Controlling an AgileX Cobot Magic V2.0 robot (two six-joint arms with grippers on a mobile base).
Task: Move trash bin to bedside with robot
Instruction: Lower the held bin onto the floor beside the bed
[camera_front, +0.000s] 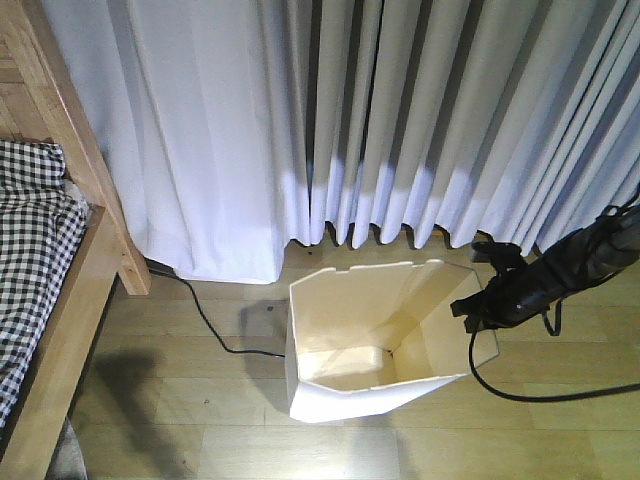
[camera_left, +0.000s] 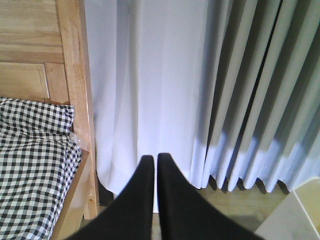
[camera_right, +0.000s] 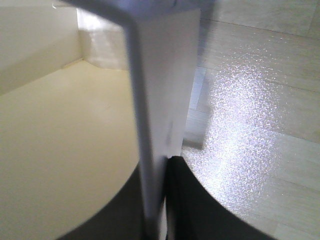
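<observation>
The white trash bin (camera_front: 372, 402) stands on the wooden floor in front of the curtains, its cream inside open to the front view. My right gripper (camera_front: 472, 308) is shut on its right rim. In the right wrist view one finger is inside the bin and the other outside, my right gripper (camera_right: 162, 167) pinching the white wall (camera_right: 162, 95). The bedside is at the left: a light wooden bed frame (camera_front: 62, 325) with checked bedding (camera_front: 30, 230), a stretch of floor away from the bin. My left gripper (camera_left: 152, 159) is shut on nothing, held in the air beside the bed frame (camera_left: 75, 90).
Pale pleated curtains (camera_front: 400, 120) hang to the floor behind the bin. A black cable (camera_front: 210, 325) runs over the floor between bed and bin. The arm's own cable (camera_front: 500, 388) hangs in the air at the right. A bin corner (camera_left: 295, 215) shows at the left wrist view's lower right.
</observation>
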